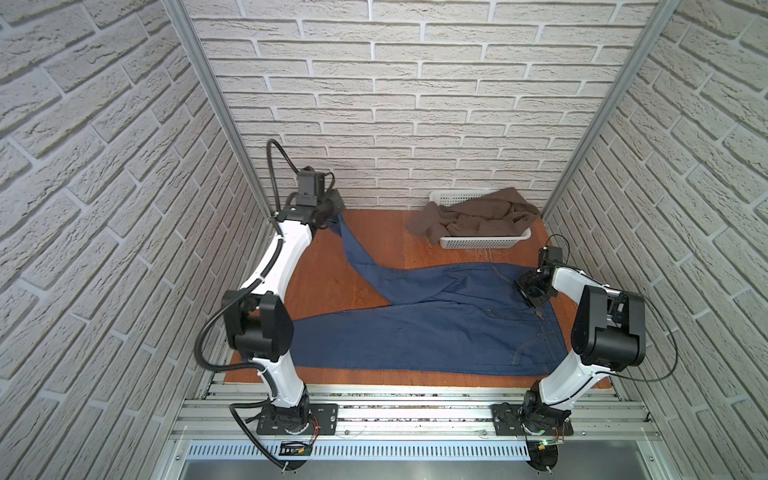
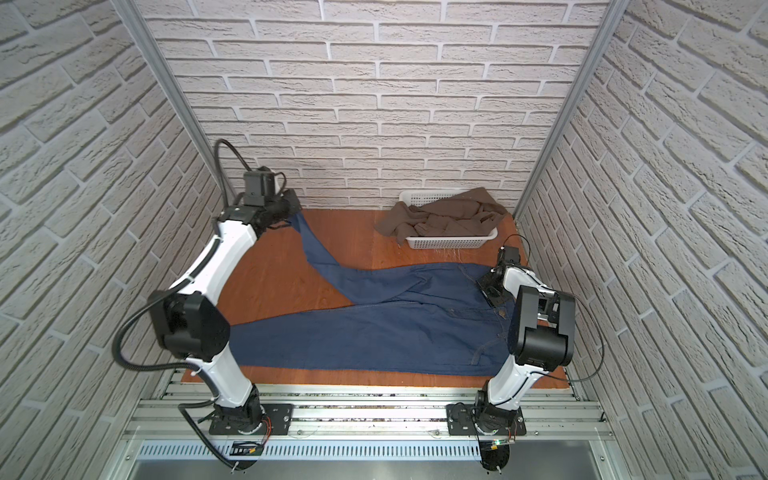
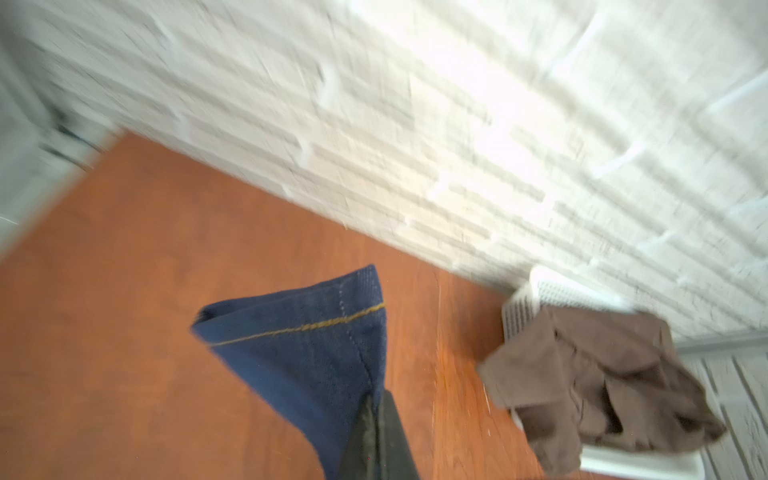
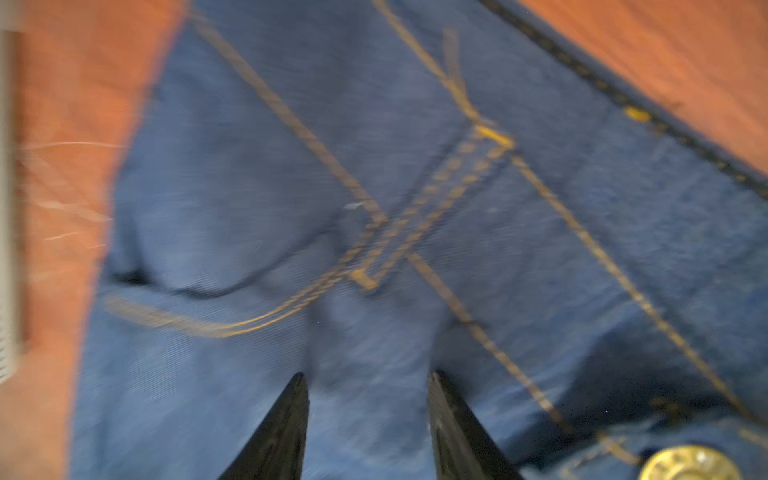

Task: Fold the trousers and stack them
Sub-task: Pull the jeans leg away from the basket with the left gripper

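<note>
The left claw (image 3: 376,401) is pinched together on the hem of one leg of the trousers (image 1: 415,328). They are heavy dark blue denim with orange-tan stitching, one pair with two legs. That hem is raised, and the leg slopes away from the claw down onto the table (image 1: 328,286), which is smooth orange-brown wood grain. The rough white brick wall (image 1: 374,124) stands close behind this claw. A bare wedge of table lies between the two legs. The second leg lies flat along the table's near edge.

The right claw (image 4: 368,378) has its two black tapered fingers apart over the denim near the waistband. Whether they touch the cloth I cannot tell. One round metal button (image 4: 690,463) sits just beside it. Beyond this claw, against the wall, is one white slotted plastic basket (image 1: 486,242). One crumpled brown cloth (image 1: 482,214) spills over its rim.
</note>
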Robot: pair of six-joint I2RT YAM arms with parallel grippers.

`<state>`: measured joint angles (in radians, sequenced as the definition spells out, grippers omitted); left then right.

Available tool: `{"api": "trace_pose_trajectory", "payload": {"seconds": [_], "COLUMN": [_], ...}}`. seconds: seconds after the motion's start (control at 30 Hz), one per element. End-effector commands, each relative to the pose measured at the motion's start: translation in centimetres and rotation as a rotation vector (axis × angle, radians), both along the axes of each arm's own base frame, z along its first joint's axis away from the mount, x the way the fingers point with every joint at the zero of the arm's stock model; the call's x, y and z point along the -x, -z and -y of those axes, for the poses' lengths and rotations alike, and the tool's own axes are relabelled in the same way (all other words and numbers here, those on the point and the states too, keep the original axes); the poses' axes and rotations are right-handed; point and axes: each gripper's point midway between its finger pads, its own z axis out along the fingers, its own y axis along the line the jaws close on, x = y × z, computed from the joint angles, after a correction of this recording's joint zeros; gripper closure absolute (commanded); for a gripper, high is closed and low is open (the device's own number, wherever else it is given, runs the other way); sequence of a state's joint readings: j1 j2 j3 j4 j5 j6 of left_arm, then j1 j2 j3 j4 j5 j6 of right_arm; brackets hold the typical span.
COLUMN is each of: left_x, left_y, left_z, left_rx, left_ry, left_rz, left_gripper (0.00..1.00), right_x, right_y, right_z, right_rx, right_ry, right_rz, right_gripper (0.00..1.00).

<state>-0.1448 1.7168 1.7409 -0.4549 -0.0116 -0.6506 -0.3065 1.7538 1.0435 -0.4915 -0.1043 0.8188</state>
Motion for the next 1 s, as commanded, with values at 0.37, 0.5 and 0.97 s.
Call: {"api": "trace_pose_trajectory", "payload": {"seconds": [0.37, 0.5, 0.97], "left_x": [10.1, 9.8, 1.3], "left_y": [9.2, 10.8, 12.4], "left_z": [-12.5, -13.9, -14.4], "left_rx": [-0.217, -0.241, -0.228], "left_ry": [-0.222, -0.255, -0.23], "left_rz": [-0.494, -0.543, -0.534], "left_gripper": [1.0, 1.0, 1.0], "right_x": [4.8, 5.5, 3.1], "right_y": [0.9, 0.5, -2.8], "right_z": [3.4, 4.2, 4.6], "right_rx": [0.087, 0.096, 0.083], "right_ry": [0.115, 0.141, 0.15], "right_rz": [-0.145, -0.146, -0.026], "right_gripper": [0.49, 0.48, 0.51]}}
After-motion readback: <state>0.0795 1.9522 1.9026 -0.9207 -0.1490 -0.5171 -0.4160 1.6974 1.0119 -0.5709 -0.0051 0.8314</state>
